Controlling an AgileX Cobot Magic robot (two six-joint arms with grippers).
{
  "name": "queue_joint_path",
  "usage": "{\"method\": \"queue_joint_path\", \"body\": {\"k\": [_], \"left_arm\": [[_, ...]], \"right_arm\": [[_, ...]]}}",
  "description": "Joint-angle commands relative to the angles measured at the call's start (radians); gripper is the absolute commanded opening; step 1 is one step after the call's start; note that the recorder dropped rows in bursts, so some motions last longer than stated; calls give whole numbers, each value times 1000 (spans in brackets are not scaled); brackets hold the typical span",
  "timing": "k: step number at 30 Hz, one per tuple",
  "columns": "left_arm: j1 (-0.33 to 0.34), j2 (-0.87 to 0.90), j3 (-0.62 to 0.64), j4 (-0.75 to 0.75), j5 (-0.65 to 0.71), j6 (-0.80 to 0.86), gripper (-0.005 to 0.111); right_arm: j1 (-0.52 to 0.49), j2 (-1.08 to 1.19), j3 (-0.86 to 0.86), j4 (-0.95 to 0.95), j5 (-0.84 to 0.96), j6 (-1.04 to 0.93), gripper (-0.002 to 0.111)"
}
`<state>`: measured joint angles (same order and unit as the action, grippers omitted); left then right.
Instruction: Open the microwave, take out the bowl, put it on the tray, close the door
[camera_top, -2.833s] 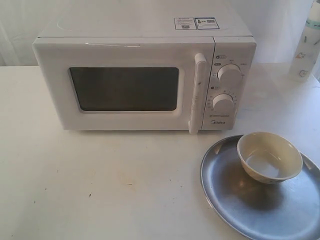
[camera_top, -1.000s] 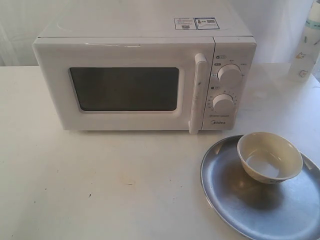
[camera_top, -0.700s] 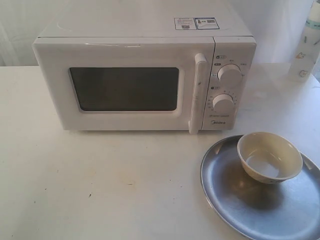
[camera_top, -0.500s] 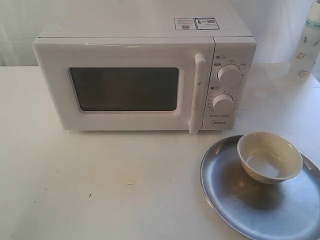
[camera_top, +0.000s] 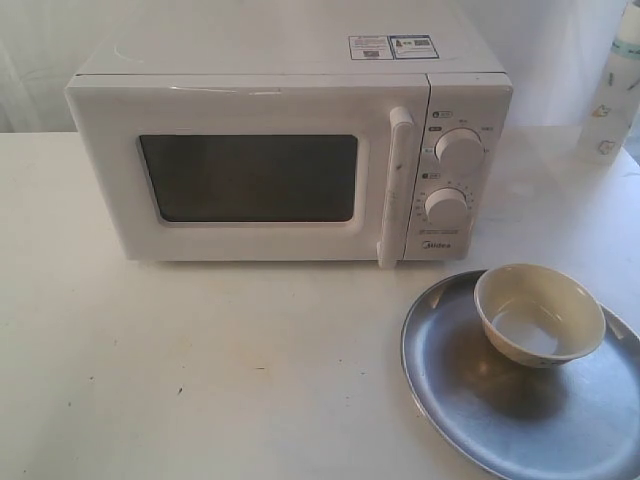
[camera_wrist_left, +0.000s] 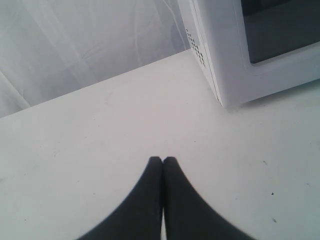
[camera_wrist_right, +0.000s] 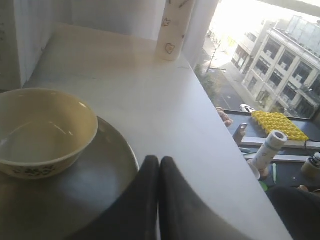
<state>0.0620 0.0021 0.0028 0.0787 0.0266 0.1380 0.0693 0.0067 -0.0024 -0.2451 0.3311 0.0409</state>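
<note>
Judging by how things lie, every step looks done: the door (camera_top: 250, 175) of the microwave (camera_top: 280, 60) sits flush, and the bowl (camera_wrist_right: 42, 127) rests on the tray (camera_wrist_right: 112, 170), just ahead of the right claw (camera_wrist_right: 159, 160) and off to one side. The left claw (camera_wrist_left: 163, 161) hangs over bare surface (camera_wrist_left: 100, 140), the microwave's corner beyond it. Both are pressed together on nothing. Nothing further seems called for but pulling the arms clear. "Midea" (camera_top: 434, 243) reads under the dials (camera_top: 459, 150); the top stickers (camera_top: 392, 46) are too small to read.
</note>
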Motion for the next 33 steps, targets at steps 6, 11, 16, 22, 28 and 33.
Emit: {"method": "queue_joint_path", "body": {"k": [6, 11, 16, 22, 28, 33], "left_arm": [[-5, -2, -3, 2, -4, 0, 0], [-5, -2, -3, 2, -4, 0, 0], [-5, -2, -3, 2, -4, 0, 0], [-5, -2, -3, 2, -4, 0, 0], [-5, -2, -3, 2, -4, 0, 0], [-5, -2, -3, 2, -4, -2, 0]], "right_arm": [[-10, -7, 2, 123, -20, -115, 0], [-12, -7, 2, 119, -20, -66, 0], [-12, -7, 2, 117, -20, -64, 0], [-12, -7, 2, 117, -18, -64, 0], [-12, -7, 2, 117, -18, -64, 0], [-12, -7, 2, 117, -18, -64, 0]]}}
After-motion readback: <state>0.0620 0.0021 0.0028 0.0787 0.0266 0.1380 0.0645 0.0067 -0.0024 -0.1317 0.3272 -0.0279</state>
